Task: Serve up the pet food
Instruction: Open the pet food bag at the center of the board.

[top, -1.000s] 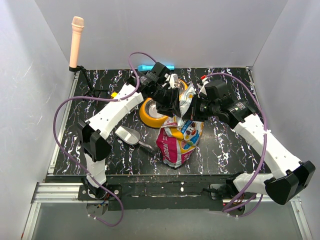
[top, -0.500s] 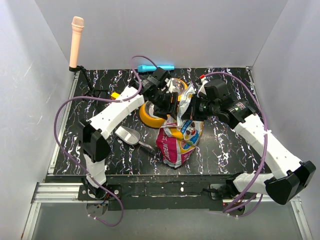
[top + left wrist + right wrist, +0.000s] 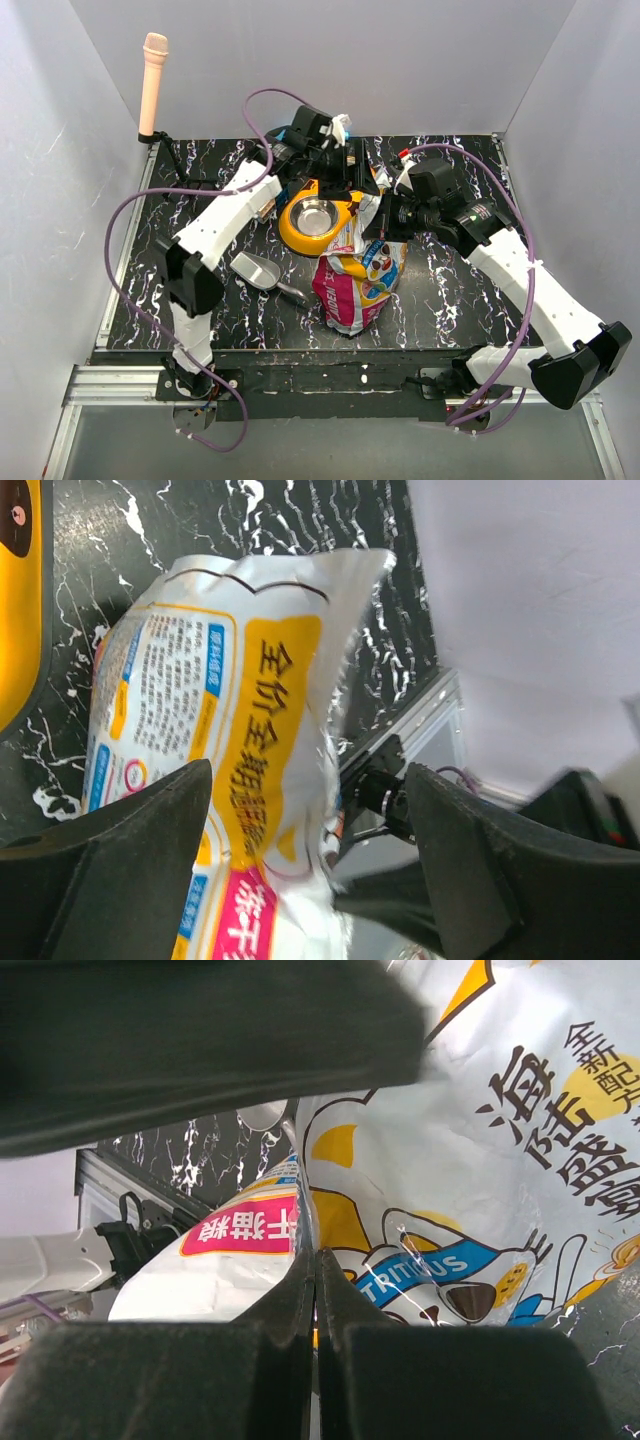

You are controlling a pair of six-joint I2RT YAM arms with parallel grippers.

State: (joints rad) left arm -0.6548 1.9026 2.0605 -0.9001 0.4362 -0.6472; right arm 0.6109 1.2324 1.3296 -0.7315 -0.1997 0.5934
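The white, blue and pink foil bag (image 3: 355, 275) stands in the middle of the table, its top leaning toward the yellow double bowl (image 3: 300, 232). My right gripper (image 3: 384, 226) is shut on the bag's upper edge; in the right wrist view the fingers (image 3: 316, 1260) pinch a thin foil seam of the bag (image 3: 480, 1160). My left gripper (image 3: 350, 172) is open and empty, above the bowl's back right end, beside the bag's top. In the left wrist view it (image 3: 308, 775) hangs open over the bag's back face (image 3: 200, 710). No kibble shows in any view.
A grey scoop (image 3: 262, 272) lies left of the bag. One steel dish (image 3: 313, 214) of the bowl is in view. A pink microphone-like post (image 3: 153, 80) stands at the far left corner. White walls enclose the table.
My left gripper has drawn back from the bag's top toward the far wall, uncovering the bowl's steel dish. My right gripper still holds the bag's edge in the same place.
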